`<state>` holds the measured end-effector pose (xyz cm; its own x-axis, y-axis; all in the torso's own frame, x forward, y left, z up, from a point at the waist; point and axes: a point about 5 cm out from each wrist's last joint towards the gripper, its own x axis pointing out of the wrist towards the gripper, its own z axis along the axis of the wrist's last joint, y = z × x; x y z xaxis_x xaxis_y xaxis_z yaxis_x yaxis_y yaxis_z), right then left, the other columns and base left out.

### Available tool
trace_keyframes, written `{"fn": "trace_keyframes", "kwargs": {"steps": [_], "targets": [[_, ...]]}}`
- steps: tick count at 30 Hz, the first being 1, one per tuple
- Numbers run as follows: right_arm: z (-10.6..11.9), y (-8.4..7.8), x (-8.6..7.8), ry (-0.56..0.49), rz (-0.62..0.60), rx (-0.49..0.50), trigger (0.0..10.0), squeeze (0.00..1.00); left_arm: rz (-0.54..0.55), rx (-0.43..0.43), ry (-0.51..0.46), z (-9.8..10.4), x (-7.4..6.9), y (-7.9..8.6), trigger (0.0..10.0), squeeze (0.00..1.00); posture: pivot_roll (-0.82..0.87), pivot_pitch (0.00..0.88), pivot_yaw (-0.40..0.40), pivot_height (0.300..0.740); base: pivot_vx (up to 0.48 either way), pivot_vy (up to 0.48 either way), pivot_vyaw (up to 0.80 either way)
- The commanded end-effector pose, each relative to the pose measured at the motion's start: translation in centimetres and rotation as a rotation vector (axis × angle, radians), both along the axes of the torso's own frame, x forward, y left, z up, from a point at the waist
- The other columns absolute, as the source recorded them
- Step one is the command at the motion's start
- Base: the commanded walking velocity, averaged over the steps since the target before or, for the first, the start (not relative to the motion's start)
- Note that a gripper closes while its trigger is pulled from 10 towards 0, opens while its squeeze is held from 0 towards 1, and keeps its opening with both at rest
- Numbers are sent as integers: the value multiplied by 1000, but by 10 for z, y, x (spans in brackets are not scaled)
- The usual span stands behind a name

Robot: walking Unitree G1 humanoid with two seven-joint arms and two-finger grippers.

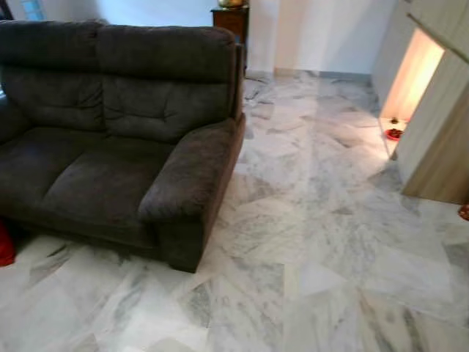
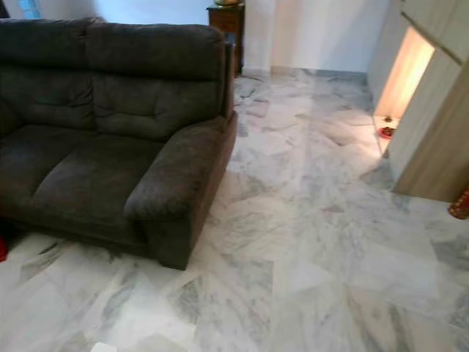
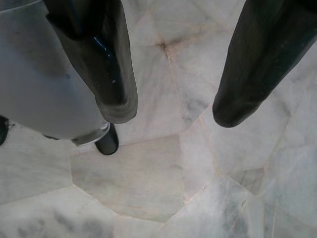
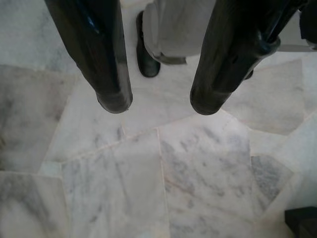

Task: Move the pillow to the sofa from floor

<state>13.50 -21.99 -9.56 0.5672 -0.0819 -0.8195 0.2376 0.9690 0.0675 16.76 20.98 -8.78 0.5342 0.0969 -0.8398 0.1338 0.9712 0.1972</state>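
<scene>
You are looking at a dark sofa [image 1: 110, 139] that stands on the left, on a pale marble floor [image 1: 322, 242]. Its two seat cushions are bare. One fat armrest [image 1: 192, 172] points toward you.

A small red thing [image 1: 6, 246] peeks out at the left edge, on the floor just beside the sofa's front. It is cut off by the edge, so you cannot tell if it is the pillow.

Behind the sofa, by the white wall, stands a brown wooden cabinet [image 1: 231, 20]. On the right is a tall wooden wall unit [image 1: 440, 125] with a bright lit gap [image 1: 410, 73] in it. A little red object [image 1: 394, 133] sits on the floor at the foot of that gap. Another reddish thing [image 2: 460, 203] sits at the far right edge.

Your left gripper [image 3: 171, 111] hangs down over the floor. Its two black fingers [image 3: 116, 74] are spread well apart, and they hold nothing. Below it you see the robot's grey leg [image 3: 44, 94] and a black foot [image 3: 107, 141].

Your right gripper [image 4: 161, 106] hangs over the floor too. Its fingers [image 4: 106, 64] are apart, with marble tiles between them. A grey leg [image 4: 178, 27] and a black foot [image 4: 147, 54] show past it.
</scene>
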Motion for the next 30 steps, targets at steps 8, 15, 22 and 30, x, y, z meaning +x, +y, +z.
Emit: {"fn": "trace_keyframes", "kwargs": {"steps": [8, 15, 22, 30], "targets": [[-1, 7, 2, 12, -14, 22, 10000, 0, -22, 16, 26, -3, -8, 3, 10000, 0, -91, 11, 36, 740, 0, 262, 0], [-1, 8, 2, 11, -12, 27, 10000, 0, -23, 17, 28, -3, -8, 4, 10000, 0, -90, 13, 41, 740, 0, 480, 0], [-1, 7, 2, 11, -21, 30, 10000, 0, -20, 16, 24, -2, -8, 4, 10000, 0, -86, 20, 42, 740, 0, 480, 0], [-1, 7, 3, 6, -32, 34, 10000, 0, -22, 12, 25, -2, -7, 3, 10000, 0, -84, 33, 39, 740, 0, 480, 0]]}}
